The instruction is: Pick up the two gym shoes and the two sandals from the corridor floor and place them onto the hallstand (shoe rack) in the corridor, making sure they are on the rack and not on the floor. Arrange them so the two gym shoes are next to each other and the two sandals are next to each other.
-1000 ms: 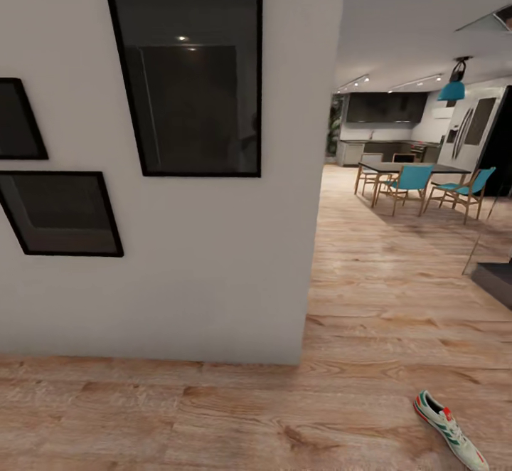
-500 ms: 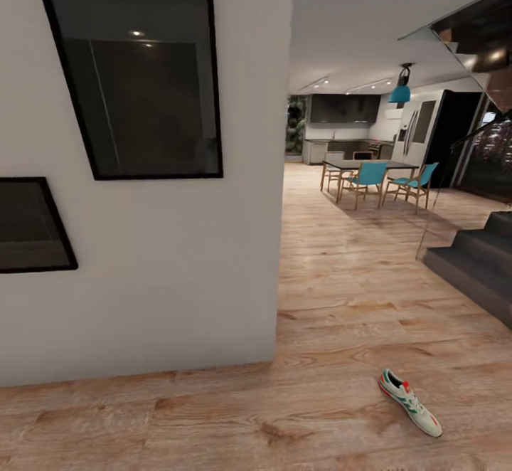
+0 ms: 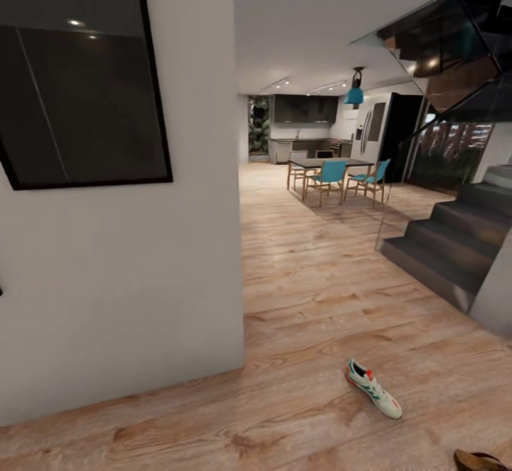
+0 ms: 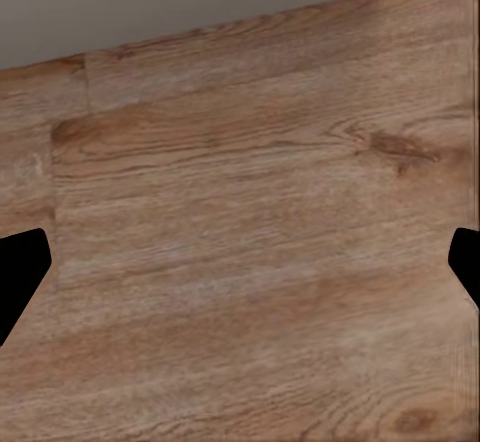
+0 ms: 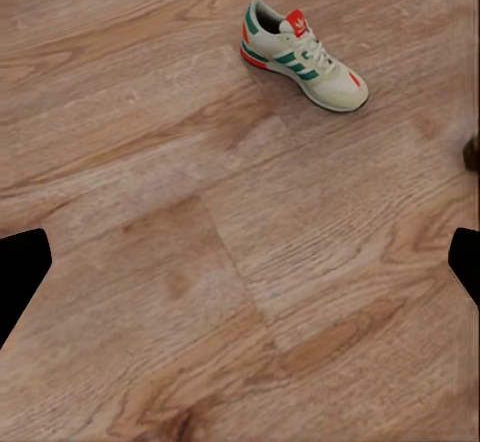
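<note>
One gym shoe (image 3: 373, 388) lies alone on the corridor floor (image 3: 306, 300), upright on its pale sole, white upper with green side stripes, red-orange tongue and heel patch; in the head view it sits low and right of centre, toe pointing toward the lower right, heel toward the wall corner. Right wrist view has the same gym shoe (image 5: 303, 55) lying flat, nothing touching it, bare planks all round. A dark brown sandal (image 3: 481, 461) is cut off by the lower right edge of the head view, on the floor, apart from the shoe; a small dark brown sliver (image 5: 472, 152) at the edge of the right wrist view is probably the same sandal, too little of it to be sure. Floor is light brown wood plank with grain and knots, and the left wrist view has the planks (image 4: 260, 262) meeting a grey wall base (image 4: 180, 2). Left gripper fingertips (image 4: 18, 277) and right gripper fingertips (image 5: 20, 272) each sit at opposite frame edges, jaws spread wide, holding nothing. Room: white wall (image 3: 142, 279) with a black-framed picture (image 3: 78, 80) on the left, dark grey staircase (image 3: 448, 243) on the right, farther back a dining table (image 3: 327, 163) with teal chairs (image 3: 331, 176), a teal pendant lamp (image 3: 354, 94), kitchen behind
</note>
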